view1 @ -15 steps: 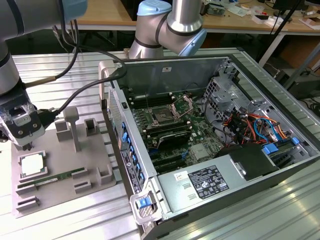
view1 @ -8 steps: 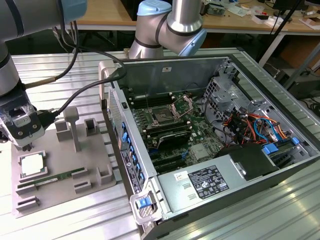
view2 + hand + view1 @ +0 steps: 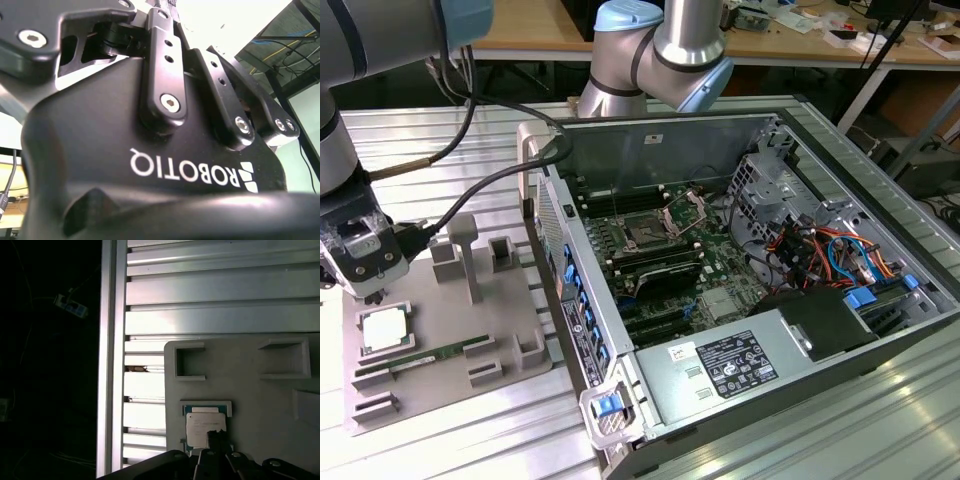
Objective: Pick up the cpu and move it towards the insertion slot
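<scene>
Over on the grey tray (image 3: 435, 400), the gripper (image 3: 375, 295) hovered just above the cpu (image 3: 385, 330), shut, holding nothing

Robotics lab: open computer case (image 3: 660, 135), cluttered workbenches (image 3: 790, 42) behind

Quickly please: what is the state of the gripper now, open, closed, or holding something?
Gripper: closed, holding nothing; it is close above the cpu, which lies in its seat on the grey holder plate.

One cpu (image 3: 386, 330), one insertion slot (image 3: 647, 233), one memory stick (image 3: 420, 355), one grey tray (image 3: 430, 402), one open computer case (image 3: 660, 150).
</scene>
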`<state>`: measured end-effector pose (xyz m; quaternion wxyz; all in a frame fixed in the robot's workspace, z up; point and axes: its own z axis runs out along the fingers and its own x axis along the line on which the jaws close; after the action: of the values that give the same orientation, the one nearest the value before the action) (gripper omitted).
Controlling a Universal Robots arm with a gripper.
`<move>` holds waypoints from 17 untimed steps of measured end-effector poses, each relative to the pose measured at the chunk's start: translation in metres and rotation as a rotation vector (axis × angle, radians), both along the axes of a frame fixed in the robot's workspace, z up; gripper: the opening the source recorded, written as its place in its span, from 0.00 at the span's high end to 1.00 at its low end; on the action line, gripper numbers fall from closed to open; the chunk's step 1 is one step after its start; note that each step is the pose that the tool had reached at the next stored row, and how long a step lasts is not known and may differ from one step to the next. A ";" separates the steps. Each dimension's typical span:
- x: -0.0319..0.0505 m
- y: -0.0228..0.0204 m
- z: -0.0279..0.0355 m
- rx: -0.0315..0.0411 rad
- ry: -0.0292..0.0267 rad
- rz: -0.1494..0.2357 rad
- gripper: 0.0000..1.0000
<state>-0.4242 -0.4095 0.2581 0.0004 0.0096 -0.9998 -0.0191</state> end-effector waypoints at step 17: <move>-0.0005 -0.0054 -0.0102 0.0001 -0.0002 0.000 0.89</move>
<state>-0.4247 -0.4149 0.2478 0.0004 0.0096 -0.9998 -0.0192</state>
